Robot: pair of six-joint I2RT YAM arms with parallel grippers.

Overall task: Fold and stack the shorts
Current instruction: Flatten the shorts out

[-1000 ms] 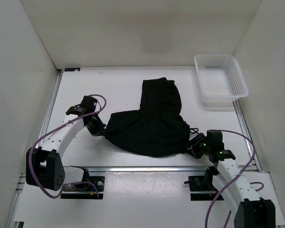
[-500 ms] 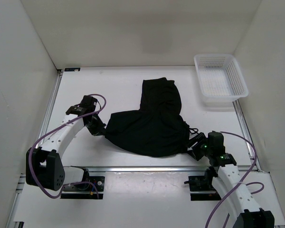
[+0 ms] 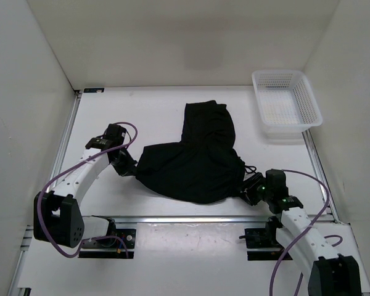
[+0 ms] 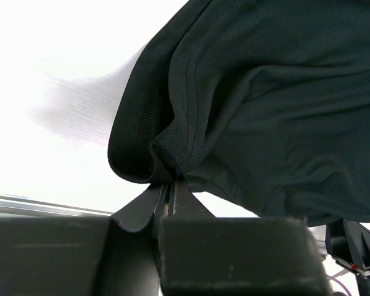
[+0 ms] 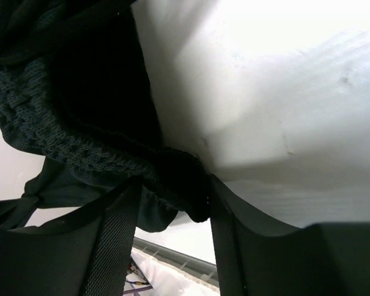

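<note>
The black shorts lie bunched in the middle of the table, one leg reaching toward the back. My left gripper is shut on their left hem, and the left wrist view shows the stitched edge pinched at the tips of that gripper. My right gripper sits at the shorts' near right corner, beside the loose drawstring. In the right wrist view a thick roll of waistband fills the gap of that gripper, touching both fingers.
A white mesh basket stands at the back right corner. White walls close in the table on the left, back and right. A metal rail runs along the near edge by the arm bases.
The right wrist dipped slightly back, then shifted left, closer against the shorts' corner. The left arm and the shorts have held still.
</note>
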